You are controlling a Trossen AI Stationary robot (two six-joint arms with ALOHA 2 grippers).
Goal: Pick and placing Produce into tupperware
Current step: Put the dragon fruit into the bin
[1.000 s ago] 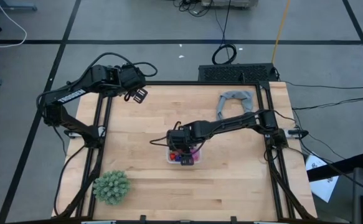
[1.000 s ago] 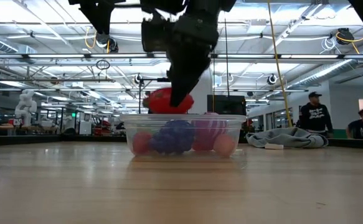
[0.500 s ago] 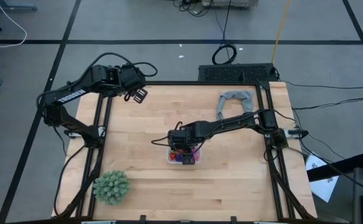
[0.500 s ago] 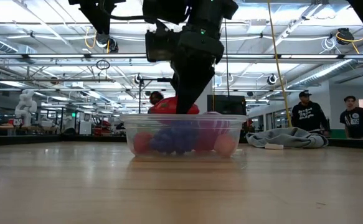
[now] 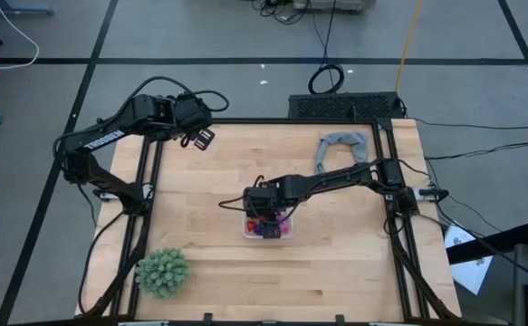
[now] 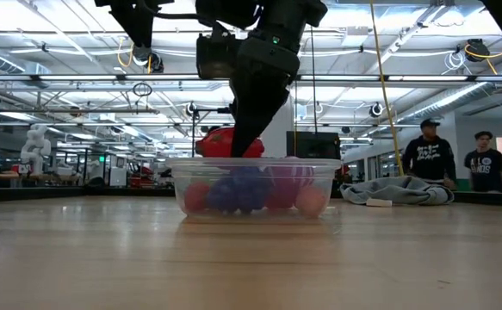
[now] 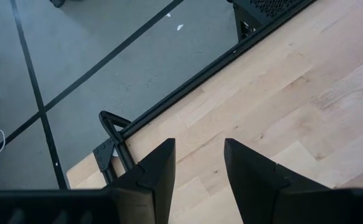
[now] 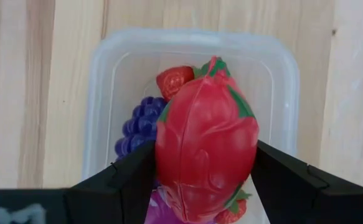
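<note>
In the high view the left arm sits folded at the upper left of the frame, its left claw (image 5: 202, 138) hanging over the upper left corner of the wooden tabletop (image 5: 209, 263); seen from its own wrist camera the left claw (image 7: 198, 163) is released, its two fingers parted over bare wood with nothing between them. At the lower left of the high view a green spiky ball (image 5: 162, 271) rests on the wood, well apart from everything else. Near the centre of that frame stands the clear plastic tub (image 5: 265, 228), and the right arm reaches in from the right edge so that the right claw (image 5: 264, 215) hangs directly above it. The right wrist view shows the right claw (image 8: 206, 171) clenched on a large red oval fruit (image 8: 206, 165) with green streaks, one finger pressed to each side of it, held over the open tub (image 8: 116, 53). Inside the tub lie a dark purple bunch of grapes (image 8: 137, 124), a small red strawberry (image 8: 174, 81) and a bit of magenta fruit (image 8: 162, 208). In the low view the red fruit (image 6: 219, 142) sits at about rim height of the tub (image 6: 255, 188). Toward the upper right of the high view a grey cloth ring (image 5: 340, 147) lies on the wood. At the right of the low view two people (image 6: 449, 159) stand in the room behind.
</note>
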